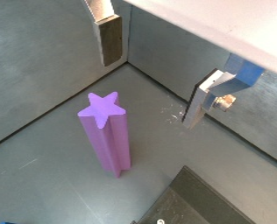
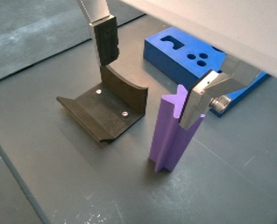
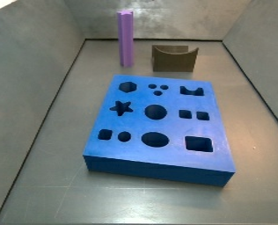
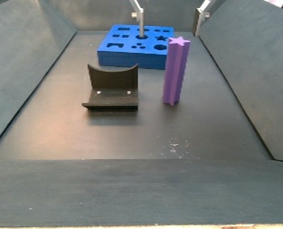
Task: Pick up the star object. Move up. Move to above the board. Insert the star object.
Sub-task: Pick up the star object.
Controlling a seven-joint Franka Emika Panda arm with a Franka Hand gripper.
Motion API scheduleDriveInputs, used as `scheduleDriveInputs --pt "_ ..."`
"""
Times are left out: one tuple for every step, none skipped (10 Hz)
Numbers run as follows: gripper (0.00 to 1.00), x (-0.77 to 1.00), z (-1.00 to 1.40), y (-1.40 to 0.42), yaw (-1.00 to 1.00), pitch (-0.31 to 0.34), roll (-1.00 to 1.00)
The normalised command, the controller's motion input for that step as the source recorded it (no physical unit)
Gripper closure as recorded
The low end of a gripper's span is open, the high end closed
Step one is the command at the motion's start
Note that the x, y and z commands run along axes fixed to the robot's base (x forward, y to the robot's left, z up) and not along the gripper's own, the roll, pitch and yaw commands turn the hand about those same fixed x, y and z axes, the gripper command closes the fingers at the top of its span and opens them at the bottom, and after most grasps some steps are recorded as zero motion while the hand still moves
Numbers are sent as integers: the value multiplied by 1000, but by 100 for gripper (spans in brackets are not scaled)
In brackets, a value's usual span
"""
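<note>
Standing upright beside the board (image 3: 162,123), the star object (image 4: 176,71) waits under the spread tool (image 2: 147,72).

Only the gripper (image 4: 170,11) fingers (image 4: 138,15) show in a side view; the frame edge cuts off everything above them. Beyond the gripper, most of the board (image 2: 182,54) is cropped. The star (image 2: 170,131) possibly hides one fingertip.

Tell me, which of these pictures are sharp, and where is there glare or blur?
In both side views the star and board look fairly sharp under soft, even light; in a wrist view the floor shows pale glare streaks; in both wrist views the open claw looms close, its fingers slightly soft.
</note>
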Motion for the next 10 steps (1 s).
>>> scheduleDriveInputs --pt "0 0 -6 0 0 0 -33" --pt "0 -94 -100 -134 86 -9 -41" --pt "0 -420 -669 -431 0 0 -114" --pt "0 -349 -826 -543 0 11 -117" --pt "0 -360 -520 -363 0 0 -64" --pt "0 -94 0 -3 46 -24 0" --pt "0 -43 -120 -17 0 -71 33" --pt "0 -154 -1000 -11 117 -93 133" --pt "0 -114 -1000 -11 111 -27 101" --pt "0 0 -1000 0 83 0 0"
